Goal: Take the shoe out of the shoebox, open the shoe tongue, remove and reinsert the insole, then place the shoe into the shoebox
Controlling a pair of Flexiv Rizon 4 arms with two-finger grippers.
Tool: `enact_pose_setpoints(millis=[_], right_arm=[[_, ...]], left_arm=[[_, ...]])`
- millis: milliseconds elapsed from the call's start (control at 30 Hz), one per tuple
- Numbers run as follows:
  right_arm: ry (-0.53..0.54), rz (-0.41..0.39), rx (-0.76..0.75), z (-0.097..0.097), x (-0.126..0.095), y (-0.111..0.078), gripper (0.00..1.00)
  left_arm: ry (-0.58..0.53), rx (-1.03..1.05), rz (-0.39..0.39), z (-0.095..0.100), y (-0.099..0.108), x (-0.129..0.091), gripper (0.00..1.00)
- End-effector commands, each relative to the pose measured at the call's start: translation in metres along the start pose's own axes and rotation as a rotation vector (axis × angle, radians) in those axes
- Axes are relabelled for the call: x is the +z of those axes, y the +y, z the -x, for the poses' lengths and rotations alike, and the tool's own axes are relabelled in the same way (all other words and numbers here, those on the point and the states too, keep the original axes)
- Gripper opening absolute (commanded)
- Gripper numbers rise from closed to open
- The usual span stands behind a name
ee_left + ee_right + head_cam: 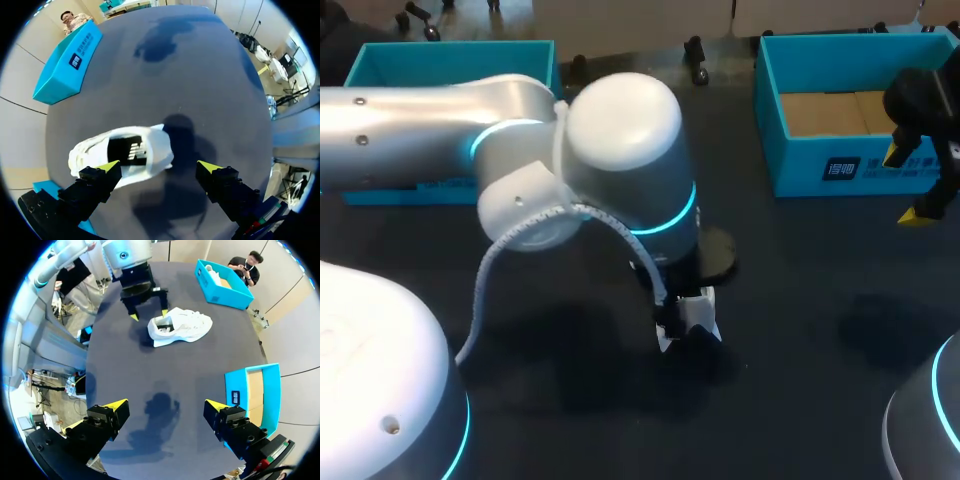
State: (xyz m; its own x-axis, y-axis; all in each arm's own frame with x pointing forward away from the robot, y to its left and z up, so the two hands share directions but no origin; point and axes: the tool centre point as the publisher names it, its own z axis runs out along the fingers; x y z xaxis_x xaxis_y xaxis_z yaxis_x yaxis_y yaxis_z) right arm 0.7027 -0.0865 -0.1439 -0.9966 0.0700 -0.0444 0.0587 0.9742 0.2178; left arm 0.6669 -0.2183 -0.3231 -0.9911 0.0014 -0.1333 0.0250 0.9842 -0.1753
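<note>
My left arm (pixel 440 120) comes in from the left side and reaches past the middle. It is big, round and silver-white, with glowing blue rings at its joints. A white cable (pixel 490 275) hangs in a loop from its wrist. The wrist bends down, so the left gripper (pixel 159 166) points down at the table. Its two black fingers stand wide apart, and both yellow tips show.

The right gripper (pixel 166 404) is well apart from the left one, far out at the right side. Its two black fingers are spread wide too, yellow tips pointing down. Only a round grey bit of my right arm (pixel 925 420) shows, with a blue ring on it.
</note>
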Motion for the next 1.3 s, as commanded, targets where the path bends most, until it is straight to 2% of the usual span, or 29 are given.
enact_pose_setpoints(millis=[33, 567, 900, 1000, 1133, 1200, 1300], right_arm=[[0.003, -0.002, 0.000, 0.001, 0.000, 0.001, 1.00], [0.003, -0.002, 0.000, 0.001, 0.000, 0.001, 1.00], [0.003, -0.002, 0.000, 0.001, 0.000, 0.001, 1.00], [0.003, -0.002, 0.000, 0.001, 0.000, 0.001, 1.00], [0.003, -0.002, 0.000, 0.001, 0.000, 0.001, 1.00], [0.003, -0.002, 0.000, 0.001, 0.000, 0.001, 1.00], [0.003, -0.002, 0.000, 0.001, 0.000, 0.001, 1.00]], left_arm=[[0.001, -0.017, 0.004, -0.003, -0.016, 0.022, 1.00], [0.005, -0.114, 0.012, -0.010, -0.015, 0.061, 1.00], [0.028, -0.159, 0.035, -0.013, -0.010, 0.076, 1.00], [0.032, -0.159, 0.042, -0.014, -0.009, 0.077, 0.82], [0.046, -0.158, 0.052, -0.015, -0.008, 0.077, 0.49], [0.055, -0.164, 0.054, -0.016, -0.006, 0.077, 0.44], [0.068, -0.159, 0.059, -0.018, -0.003, 0.073, 0.31]])
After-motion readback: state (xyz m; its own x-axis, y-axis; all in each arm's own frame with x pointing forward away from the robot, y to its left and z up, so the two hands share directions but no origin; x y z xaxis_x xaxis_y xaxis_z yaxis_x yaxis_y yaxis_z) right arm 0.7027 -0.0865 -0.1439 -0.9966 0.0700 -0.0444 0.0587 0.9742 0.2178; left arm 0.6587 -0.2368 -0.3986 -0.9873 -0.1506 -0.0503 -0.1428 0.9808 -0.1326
